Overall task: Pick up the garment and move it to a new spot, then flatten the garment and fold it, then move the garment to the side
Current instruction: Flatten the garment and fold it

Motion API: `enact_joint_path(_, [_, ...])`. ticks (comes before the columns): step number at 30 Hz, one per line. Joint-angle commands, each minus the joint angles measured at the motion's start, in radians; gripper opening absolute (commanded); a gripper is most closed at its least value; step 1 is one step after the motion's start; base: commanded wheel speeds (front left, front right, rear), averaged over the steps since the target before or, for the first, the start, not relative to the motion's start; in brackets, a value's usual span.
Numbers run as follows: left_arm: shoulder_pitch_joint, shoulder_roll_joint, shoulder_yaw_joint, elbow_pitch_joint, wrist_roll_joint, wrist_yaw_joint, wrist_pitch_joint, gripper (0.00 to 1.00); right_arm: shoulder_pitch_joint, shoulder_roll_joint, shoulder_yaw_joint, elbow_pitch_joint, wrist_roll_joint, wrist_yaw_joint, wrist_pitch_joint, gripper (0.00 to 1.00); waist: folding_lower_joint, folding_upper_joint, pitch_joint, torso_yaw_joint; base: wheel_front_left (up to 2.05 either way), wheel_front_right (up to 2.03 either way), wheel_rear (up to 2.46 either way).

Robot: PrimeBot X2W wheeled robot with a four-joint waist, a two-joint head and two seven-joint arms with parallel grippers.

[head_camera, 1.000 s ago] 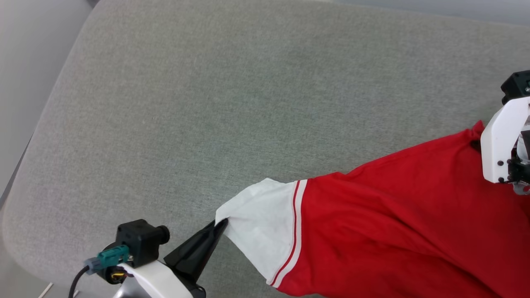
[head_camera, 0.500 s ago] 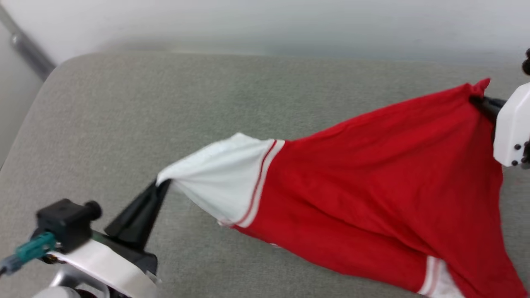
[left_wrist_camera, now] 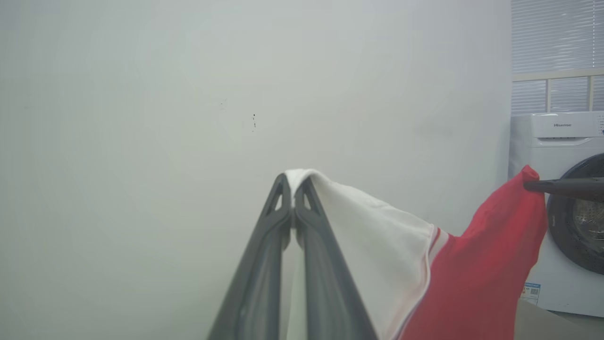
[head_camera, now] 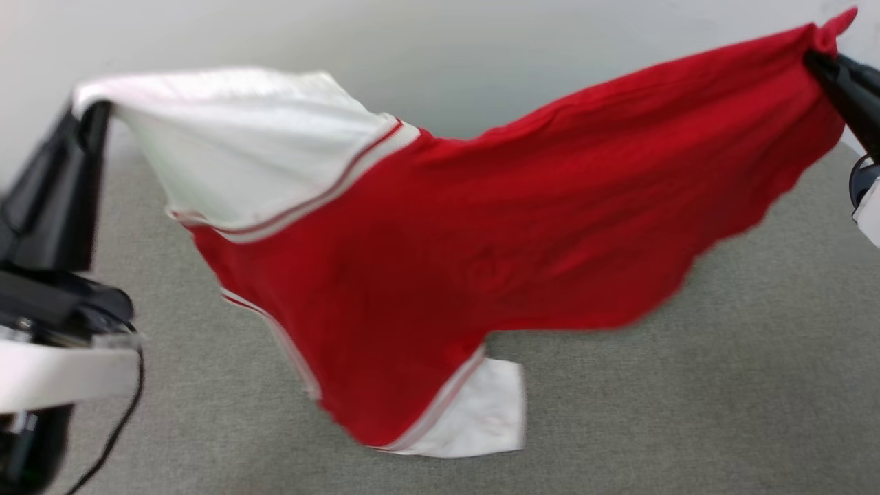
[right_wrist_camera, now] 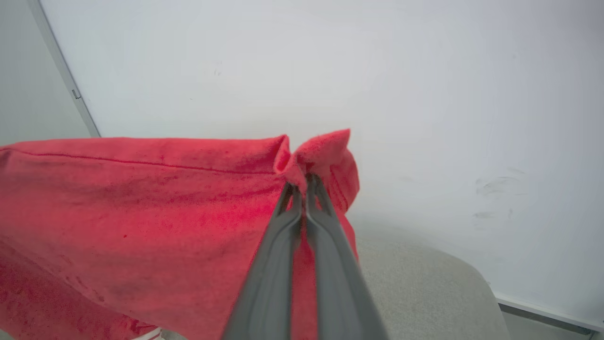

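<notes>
The left end effector [head_camera: 93, 113], clamped on a white sleeve [head_camera: 240, 151], and the right end effector [head_camera: 817, 60], pinched on a red corner [right_wrist_camera: 325, 151], have hoisted the jersey [head_camera: 481, 240] up from the grey padded bench [head_camera: 687, 412], so it hangs stretched between them, ready for relocating, a pale wall [left_wrist_camera: 141, 141] and white washing machine [left_wrist_camera: 557, 137] behind.

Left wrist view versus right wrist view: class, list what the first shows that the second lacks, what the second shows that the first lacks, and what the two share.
Left wrist view: the left gripper shut on a white sleeve, a washing machine and window blinds. Right wrist view: the grey cushion below and a wall strip. Both: the red garment, the right gripper shut on its red corner, and a pale wall.
</notes>
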Motion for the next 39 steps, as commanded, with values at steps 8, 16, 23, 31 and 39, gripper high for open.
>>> enact_joint_path(8, [-0.172, 0.05, 0.117, -0.03, -0.001, 0.046, 0.036, 0.0, -0.069, 0.049, -0.024, -0.119, -0.012, 0.0, -0.018, 0.0, 0.0001, 0.0, 0.001, -0.061, 0.0, 0.0, 0.0])
enact_joint_path(16, [-0.401, 0.083, 0.178, 0.027, -0.018, 0.008, 0.08, 0.0, -0.176, 0.076, -0.046, -0.161, -0.036, 0.0, -0.046, 0.0, 0.0001, 0.0, 0.104, -0.092, 0.0, 0.0, 0.0])
enact_joint_path(23, [-0.632, 0.083, 0.152, 0.183, -0.021, -0.082, 0.118, 0.0, -0.312, 0.073, -0.029, -0.109, -0.069, 0.0, -0.091, 0.0, 0.0001, 0.0, 0.247, -0.095, 0.0, 0.0, 0.0])
enact_joint_path(31, [-1.031, 0.001, 0.064, 0.45, 0.024, -0.203, 0.167, 0.0, -0.58, 0.077, -0.007, 0.052, -0.164, -0.001, -0.2, 0.0, 0.0001, 0.0, 0.449, -0.073, 0.0, 0.0, 0.0])
enact_joint_path(39, [-1.466, -0.167, -0.068, 0.829, 0.18, -0.304, 0.134, 0.0, -0.877, 0.11, 0.011, 0.316, -0.323, -0.001, -0.388, 0.0, 0.0001, 0.0, 0.587, -0.036, 0.0, 0.0, 0.0])
